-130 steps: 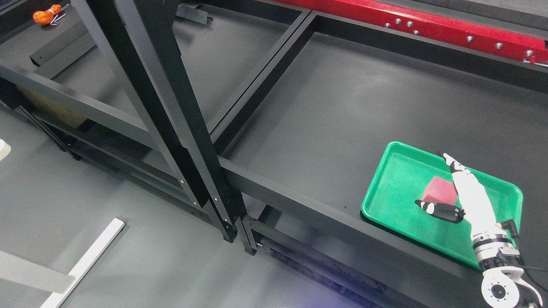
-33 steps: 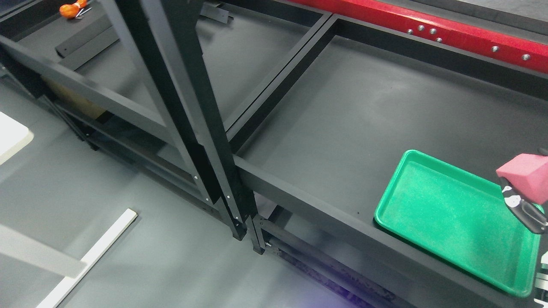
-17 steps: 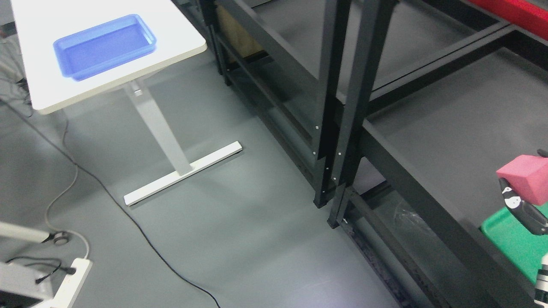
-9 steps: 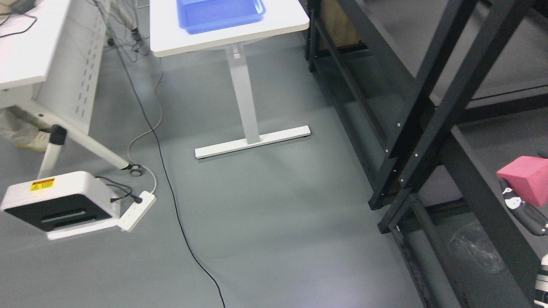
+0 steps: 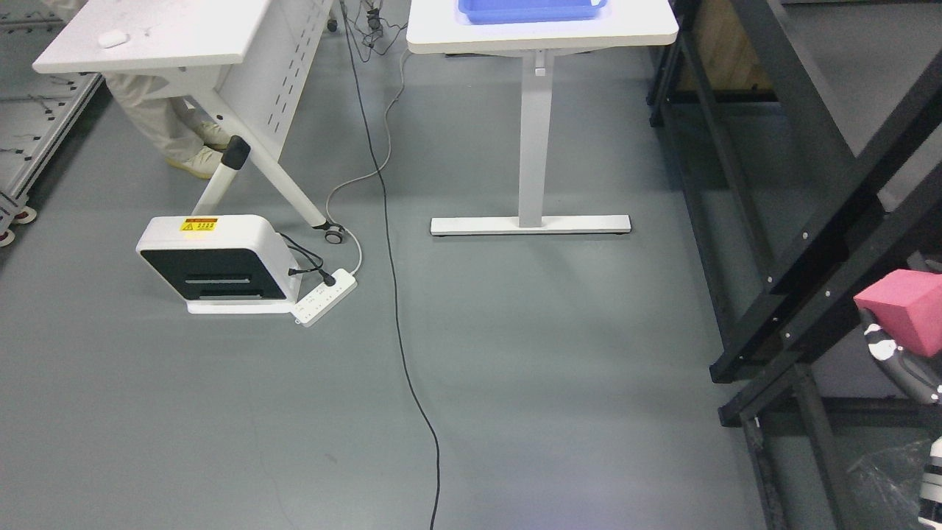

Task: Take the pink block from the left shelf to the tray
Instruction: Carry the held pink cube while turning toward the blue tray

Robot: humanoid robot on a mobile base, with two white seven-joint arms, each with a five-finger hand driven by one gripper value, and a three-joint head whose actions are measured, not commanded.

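Note:
At the right edge of the head view my right hand is shut on the pink block, holding it up in the air. One dark finger with white marks shows below the block; the rest of the hand is cut off by the picture's edge. A blue tray lies on the white table at the top middle, far from the hand. The green tray is out of view. My left arm does not show.
The black shelf frame runs down the right side. A white desk stands top left with a person's legs under it. A white box unit, a power strip and a black cable lie on the grey floor.
The camera has swung left, off the shelf and green tray toward the floor and white tables. The pink block, lifted from the green tray earlier, stays in my right hand.

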